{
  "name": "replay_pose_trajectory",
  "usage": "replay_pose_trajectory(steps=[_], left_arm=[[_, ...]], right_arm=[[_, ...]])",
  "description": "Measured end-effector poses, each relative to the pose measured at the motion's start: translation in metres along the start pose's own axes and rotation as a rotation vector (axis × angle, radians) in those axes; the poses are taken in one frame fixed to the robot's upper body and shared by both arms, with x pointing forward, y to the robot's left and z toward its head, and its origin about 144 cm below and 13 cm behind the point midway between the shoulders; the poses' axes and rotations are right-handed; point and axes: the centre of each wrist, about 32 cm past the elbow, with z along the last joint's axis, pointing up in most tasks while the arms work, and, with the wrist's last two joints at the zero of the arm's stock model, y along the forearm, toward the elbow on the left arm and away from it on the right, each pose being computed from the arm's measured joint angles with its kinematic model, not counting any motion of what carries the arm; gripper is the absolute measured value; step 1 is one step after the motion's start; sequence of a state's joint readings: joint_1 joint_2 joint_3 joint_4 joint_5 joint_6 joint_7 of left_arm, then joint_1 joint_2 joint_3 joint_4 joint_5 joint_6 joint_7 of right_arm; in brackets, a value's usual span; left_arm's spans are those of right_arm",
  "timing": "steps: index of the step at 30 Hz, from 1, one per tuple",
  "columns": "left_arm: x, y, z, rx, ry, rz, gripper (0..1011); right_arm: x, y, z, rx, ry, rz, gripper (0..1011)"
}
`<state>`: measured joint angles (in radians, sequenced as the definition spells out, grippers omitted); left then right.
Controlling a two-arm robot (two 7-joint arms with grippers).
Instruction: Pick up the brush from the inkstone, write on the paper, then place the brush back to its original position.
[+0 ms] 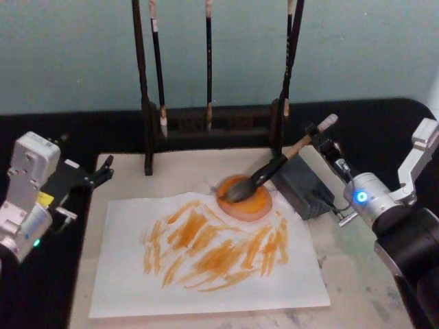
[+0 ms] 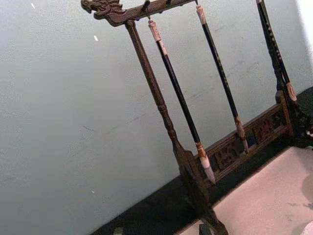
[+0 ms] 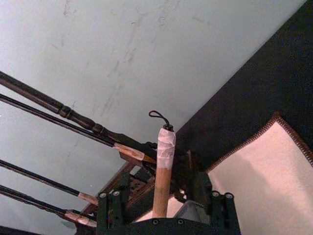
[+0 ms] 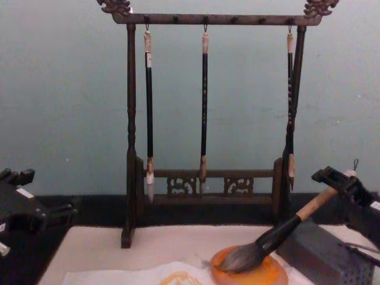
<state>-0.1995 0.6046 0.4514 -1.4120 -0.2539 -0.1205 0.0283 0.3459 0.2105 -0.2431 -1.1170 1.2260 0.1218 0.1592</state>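
The brush [image 1: 274, 166] lies at a slant, its bushy bristles resting in the round orange inkstone [image 1: 255, 207] and its tan handle rising to the right over a grey block [image 1: 305, 193]. My right gripper [image 1: 328, 146] is open around the upper handle, just below the white end cap. In the right wrist view the handle [image 3: 164, 161] stands between my fingers [image 3: 108, 208] with a gap on each side. The white paper [image 1: 206, 281], covered with orange strokes, lies in front of the inkstone. My left gripper [image 1: 103, 171] is parked open at the mat's left edge.
A dark wooden rack [image 1: 206, 127] holding three thin brushes stands behind the inkstone. A beige mat [image 1: 343, 274] lies under the paper on the black tabletop. In the chest view the inkstone [image 4: 261, 276] sits left of the grey block [image 4: 323, 255].
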Motion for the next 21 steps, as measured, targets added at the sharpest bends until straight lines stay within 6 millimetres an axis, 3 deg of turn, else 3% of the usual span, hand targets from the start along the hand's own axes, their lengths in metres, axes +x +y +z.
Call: replay_pose_trajectory(steps=[6,21], left_arm=[[0.0,0.0,0.0,0.0,0.0,0.0,1001],[0.0,0.0,0.0,0.0,0.0,0.0,1001]], right_arm=[[0.0,0.0,0.0,0.0,0.0,0.0,1000],[0.0,-0.01,0.0,-0.002,0.006,0.009,1000]])
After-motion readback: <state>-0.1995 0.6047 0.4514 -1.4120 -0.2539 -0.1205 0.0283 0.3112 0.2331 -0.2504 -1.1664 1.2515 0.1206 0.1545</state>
